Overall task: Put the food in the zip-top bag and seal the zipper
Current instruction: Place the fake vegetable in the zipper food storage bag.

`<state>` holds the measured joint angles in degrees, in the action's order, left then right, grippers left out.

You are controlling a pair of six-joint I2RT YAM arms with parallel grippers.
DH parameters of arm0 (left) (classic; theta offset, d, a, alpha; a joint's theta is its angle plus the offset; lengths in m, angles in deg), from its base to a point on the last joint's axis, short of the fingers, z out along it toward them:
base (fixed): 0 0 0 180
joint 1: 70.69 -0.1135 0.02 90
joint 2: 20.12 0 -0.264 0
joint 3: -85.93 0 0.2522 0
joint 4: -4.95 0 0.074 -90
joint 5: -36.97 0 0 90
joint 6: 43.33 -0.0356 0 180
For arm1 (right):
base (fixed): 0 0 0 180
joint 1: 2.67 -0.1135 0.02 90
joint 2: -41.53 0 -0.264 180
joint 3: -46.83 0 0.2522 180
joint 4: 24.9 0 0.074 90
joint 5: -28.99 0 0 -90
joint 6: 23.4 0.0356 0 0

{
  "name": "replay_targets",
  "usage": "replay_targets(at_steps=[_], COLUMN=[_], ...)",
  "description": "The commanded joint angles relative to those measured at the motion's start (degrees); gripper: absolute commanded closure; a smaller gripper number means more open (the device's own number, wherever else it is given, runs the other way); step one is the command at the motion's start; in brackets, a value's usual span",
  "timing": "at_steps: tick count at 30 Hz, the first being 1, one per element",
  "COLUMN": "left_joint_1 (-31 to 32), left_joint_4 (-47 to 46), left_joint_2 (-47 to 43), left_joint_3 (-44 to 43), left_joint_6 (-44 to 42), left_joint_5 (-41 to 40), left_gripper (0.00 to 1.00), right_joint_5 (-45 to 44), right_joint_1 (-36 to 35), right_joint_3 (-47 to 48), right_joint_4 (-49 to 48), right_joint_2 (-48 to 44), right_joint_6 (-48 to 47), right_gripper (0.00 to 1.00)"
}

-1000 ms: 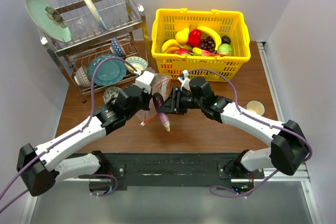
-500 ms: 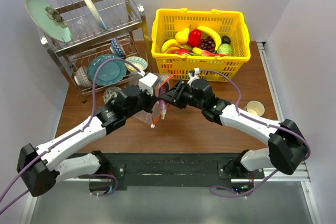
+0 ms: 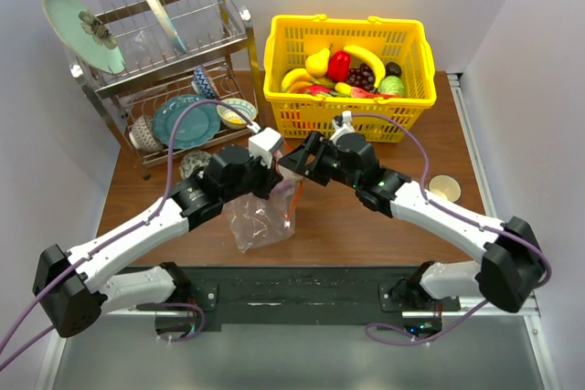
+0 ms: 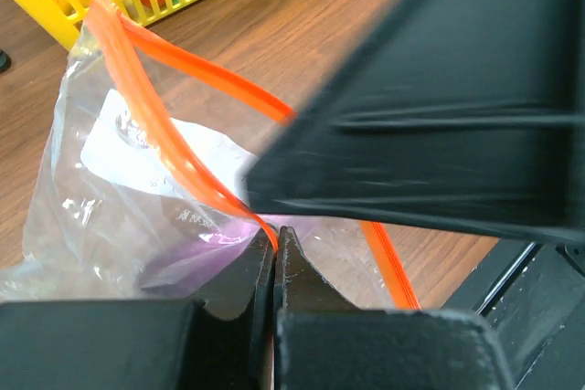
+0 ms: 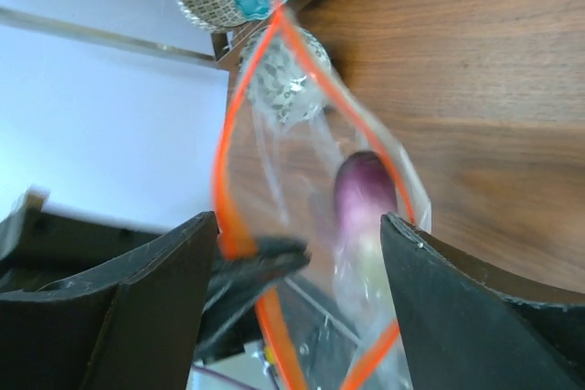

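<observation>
Your left gripper (image 4: 276,246) pinches the zipper (image 4: 151,116), holding up the mouth of the zip-top bag (image 3: 260,221). Your right gripper (image 5: 300,221) angles down over it, fingers spread wide and empty; the eggplant (image 5: 364,191) lies inside the bag, beyond them.

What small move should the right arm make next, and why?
Probably bring the right gripper in to the bag's mouth and close it there: its jaws stand open and empty, the eggplant lies inside the bag, and the left gripper pinches the zipper edge.
</observation>
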<state>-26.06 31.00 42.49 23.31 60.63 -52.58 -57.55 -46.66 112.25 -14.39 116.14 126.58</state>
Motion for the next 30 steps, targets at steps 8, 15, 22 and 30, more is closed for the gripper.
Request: replay_targets(at_steps=[8,15,22,30], left_joint_1=[-0.5,-0.5,-0.5,-0.5], left_joint_4=[7.39,12.39,27.66,41.94], left_joint_2=[2.34,1.64,6.09,11.05], left_joint_3=[-11.69,-17.14,-24.24,-36.66], left_joint_6=[1.34,3.18,6.07,6.88], left_joint_5=[-2.2,-1.86,-17.99,-31.91], left_gripper=[1.0,1.0,1.0,1.0], right_joint_5=[-6.72,-4.61,-9.42,-13.31], right_joint_1=[-0.49,-1.28,-1.36,-1.54], right_joint_3=[9.95,9.69,14.6,26.83], right_joint_4=[23.0,23.29,28.79,42.27], right_joint_2=[-6.41,-0.08,-3.06,-1.22], right_joint_6=[-18.58,-20.44,-23.5,-30.72], right_gripper=[0.42,0.48,1.0,0.81])
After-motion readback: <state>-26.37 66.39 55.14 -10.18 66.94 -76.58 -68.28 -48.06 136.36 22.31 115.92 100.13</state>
